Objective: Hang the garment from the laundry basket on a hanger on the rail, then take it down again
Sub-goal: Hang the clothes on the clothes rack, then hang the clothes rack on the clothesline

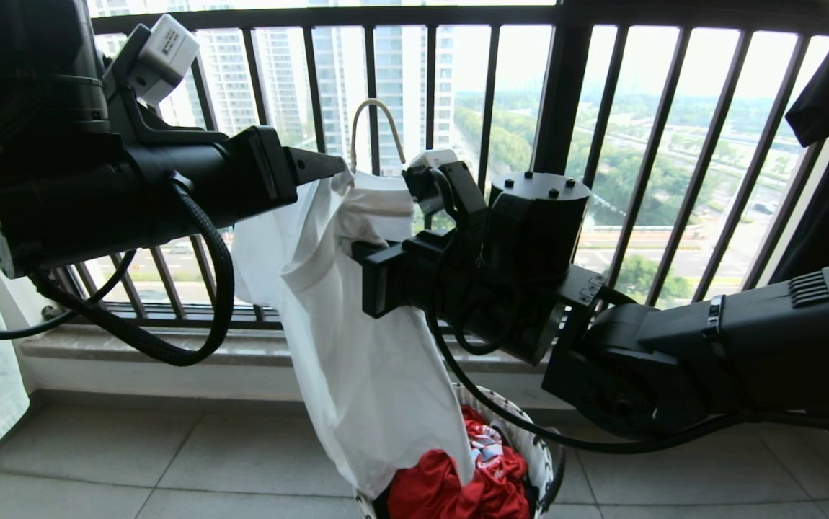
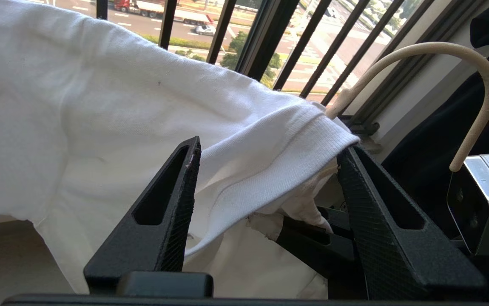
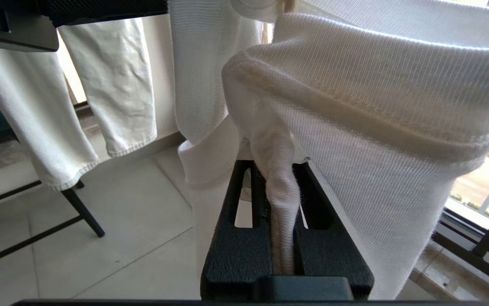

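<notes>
The left end effector [image 2: 265, 157] stands wide open, its two fingers apart on either side of the ribbed neckband of the white T-shirt [image 1: 357, 346]; it grips nothing. The right end effector [image 3: 280, 187] is clamped tight on a bunched fold of the same T-shirt, holding it up before the black window railing [image 1: 573, 94]. The cream wire hanger [image 2: 474, 85] pokes its hook out of the collar. The shirt's lower end hangs into the white woven laundry basket [image 1: 538, 450], beside a red cloth [image 1: 450, 486].
</notes>
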Available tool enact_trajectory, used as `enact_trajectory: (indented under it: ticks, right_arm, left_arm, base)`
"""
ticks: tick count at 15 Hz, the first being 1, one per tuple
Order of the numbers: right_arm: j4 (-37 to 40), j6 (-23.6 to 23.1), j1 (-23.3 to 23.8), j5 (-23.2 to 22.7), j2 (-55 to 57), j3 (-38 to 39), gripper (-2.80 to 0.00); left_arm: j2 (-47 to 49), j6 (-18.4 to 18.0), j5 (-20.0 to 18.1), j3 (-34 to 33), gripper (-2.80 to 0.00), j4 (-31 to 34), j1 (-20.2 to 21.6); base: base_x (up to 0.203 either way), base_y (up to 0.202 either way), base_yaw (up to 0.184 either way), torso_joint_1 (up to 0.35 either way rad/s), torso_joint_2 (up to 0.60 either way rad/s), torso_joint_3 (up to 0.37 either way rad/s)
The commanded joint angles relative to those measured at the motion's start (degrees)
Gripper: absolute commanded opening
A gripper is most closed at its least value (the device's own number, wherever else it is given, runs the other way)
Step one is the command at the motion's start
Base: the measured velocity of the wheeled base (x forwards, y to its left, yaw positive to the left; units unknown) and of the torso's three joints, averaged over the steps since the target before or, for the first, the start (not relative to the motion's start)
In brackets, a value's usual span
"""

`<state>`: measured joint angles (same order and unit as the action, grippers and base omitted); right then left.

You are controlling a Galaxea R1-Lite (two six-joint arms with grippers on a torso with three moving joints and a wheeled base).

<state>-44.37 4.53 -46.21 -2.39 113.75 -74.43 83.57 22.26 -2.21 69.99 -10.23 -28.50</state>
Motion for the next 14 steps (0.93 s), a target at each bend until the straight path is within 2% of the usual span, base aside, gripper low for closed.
enact_trajectory:
  ticks: [1,5,10,13,14]
  right_arm:
    - [-0.27,0.04,0.15,0.02,0.06,-0.27,-2.8]
    - [-0.01,-0.05,0.34,0.91,0.16,-0.89,-2.8]
    - [-0.1,-0.05,0.34,0.98,-0.19,-0.8,-2.8]
    - [-0.1,0.04,0.69,0.98,-0.97,-0.55,-2.8]
    - [-0.1,0.04,0.69,0.98,-0.99,-0.62,-2.8]
  left_arm:
    - [-1.74,0.09,-0.08,0.62,0.0,1.81,-0.06]
    - [-3.2,0.22,-0.06,7.89,0.0,17.02,-0.15]
    - [-6.64,0.26,0.17,8.05,0.0,17.8,0.25]
    - [-6.86,0.15,0.19,11.19,0.0,22.81,1.72]
    - [-6.02,-0.07,0.16,14.29,-1.29,25.59,2.32]
  base:
    - [0.0,0.0,0.0,0.0,0.0,0.0]
    - [0.0,0.0,0.0,0.0,0.0,0.0]
    - [0.0,0.0,0.0,0.0,0.0,0.0]
    - [0.0,0.0,0.0,0.0,0.0,0.0]
    - [0.0,0.0,0.0,0.0,0.0,0.0]
